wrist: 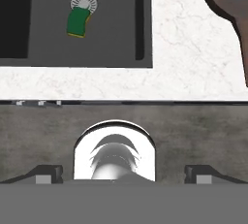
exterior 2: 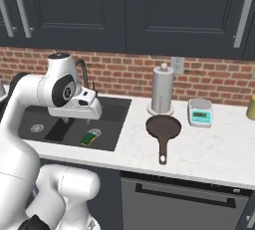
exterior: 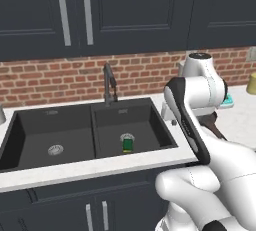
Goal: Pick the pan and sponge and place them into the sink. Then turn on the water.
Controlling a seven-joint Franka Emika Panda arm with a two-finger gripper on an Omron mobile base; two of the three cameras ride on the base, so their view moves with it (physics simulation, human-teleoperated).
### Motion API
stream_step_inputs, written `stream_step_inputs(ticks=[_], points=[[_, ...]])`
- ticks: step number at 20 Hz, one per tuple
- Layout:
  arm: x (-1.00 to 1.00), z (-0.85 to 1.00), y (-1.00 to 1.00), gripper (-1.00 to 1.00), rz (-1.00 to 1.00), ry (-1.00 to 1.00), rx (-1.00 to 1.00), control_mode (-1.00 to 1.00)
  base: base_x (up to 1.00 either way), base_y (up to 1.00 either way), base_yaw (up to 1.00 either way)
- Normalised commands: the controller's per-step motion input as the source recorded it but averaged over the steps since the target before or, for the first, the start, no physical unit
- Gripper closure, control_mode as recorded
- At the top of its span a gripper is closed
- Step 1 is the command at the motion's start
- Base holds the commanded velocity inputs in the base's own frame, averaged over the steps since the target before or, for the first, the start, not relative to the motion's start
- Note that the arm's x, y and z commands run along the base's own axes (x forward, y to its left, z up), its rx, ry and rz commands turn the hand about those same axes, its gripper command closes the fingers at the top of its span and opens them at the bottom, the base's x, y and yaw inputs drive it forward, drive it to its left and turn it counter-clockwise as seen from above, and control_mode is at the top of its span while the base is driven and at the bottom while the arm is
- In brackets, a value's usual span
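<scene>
Gripper (wrist: 124, 175) stands wide and empty above the desk (wrist: 184, 63); sponge (wrist: 77, 23) lies in the sink (wrist: 121, 34), pan (exterior 2: 163, 127) on the desk.

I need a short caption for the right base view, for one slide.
Green-and-yellow sponge lies in the matte black double-basin sink; round dark-brown frying pan waits on the white counter.

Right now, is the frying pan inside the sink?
No, the pan sits on the white counter to the right of the sink, next to the paper towel roll.
</scene>
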Motion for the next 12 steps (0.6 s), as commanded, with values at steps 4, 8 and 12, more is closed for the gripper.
stream_step_inputs(ticks=[4, 8, 12], points=[[0.0, 0.0, 0.0, -1.0, 0.0, 0.0, 0.0, 1.0, 0.35, 0.02, -0.12], [0.0, 0.0, 0.0, -1.0, 0.0, 0.0, 0.0, 1.0, 0.33, 0.04, -0.13], [0.0, 0.0, 0.0, -1.0, 0.0, 0.0, 0.0, 1.0, 0.28, 0.0, -0.06]])
